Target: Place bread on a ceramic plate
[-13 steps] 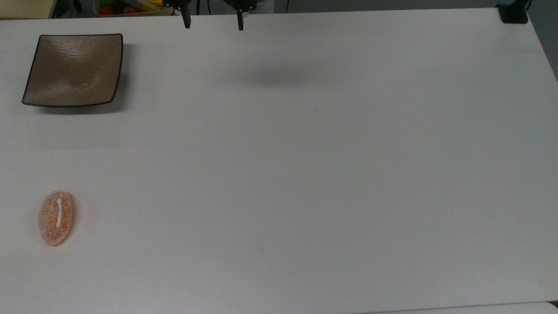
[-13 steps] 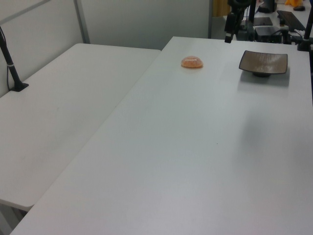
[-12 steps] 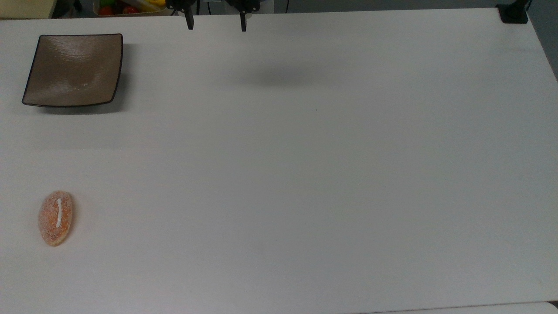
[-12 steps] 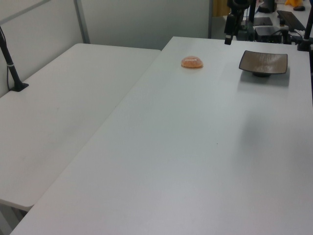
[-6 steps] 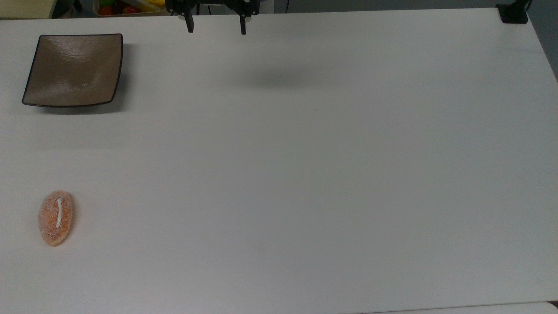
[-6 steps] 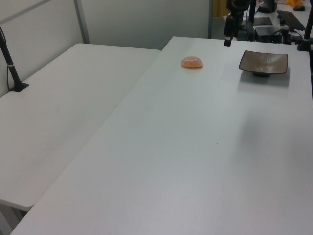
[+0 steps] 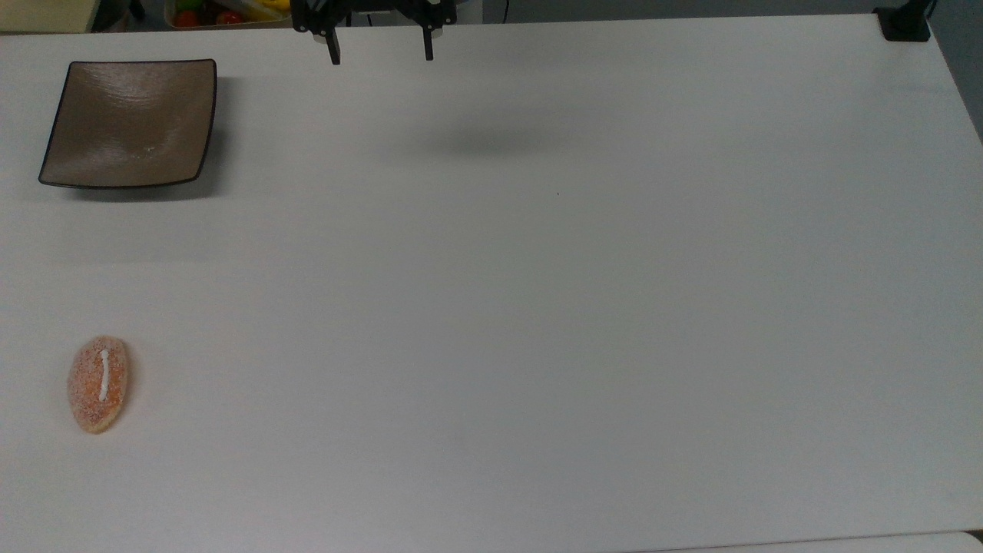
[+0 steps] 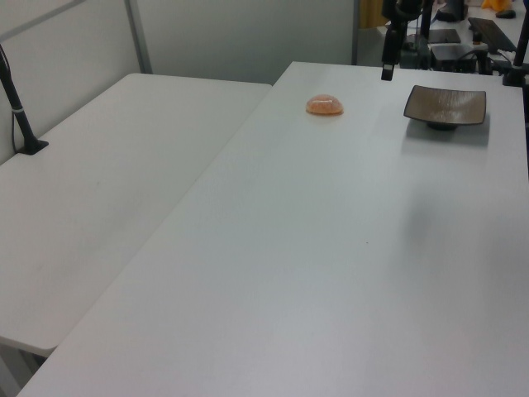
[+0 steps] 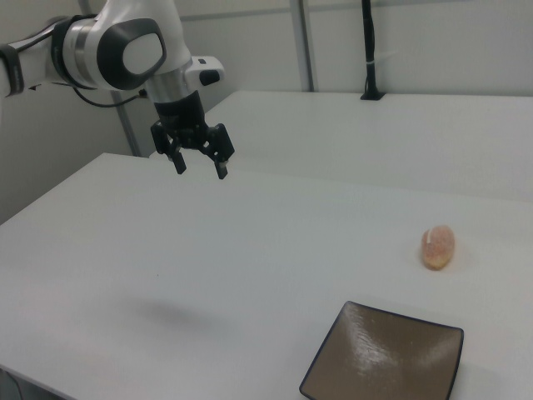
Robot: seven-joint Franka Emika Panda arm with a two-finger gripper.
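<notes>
Bare table [image 7: 537, 307] between bread [image 7: 97, 383] and plate [image 7: 128, 123] (well apart)

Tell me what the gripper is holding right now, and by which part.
Nothing. The gripper hangs open and empty above the table; the bread lies untouched on the table, apart from the ceramic plate.

One bread [image 7: 97, 383], one ceramic plate [image 7: 129, 123], two tables [image 8: 331, 248].

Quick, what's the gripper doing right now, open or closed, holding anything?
Gripper: open and empty, in the air above the table, away from the bread and the ceramic plate.
</notes>
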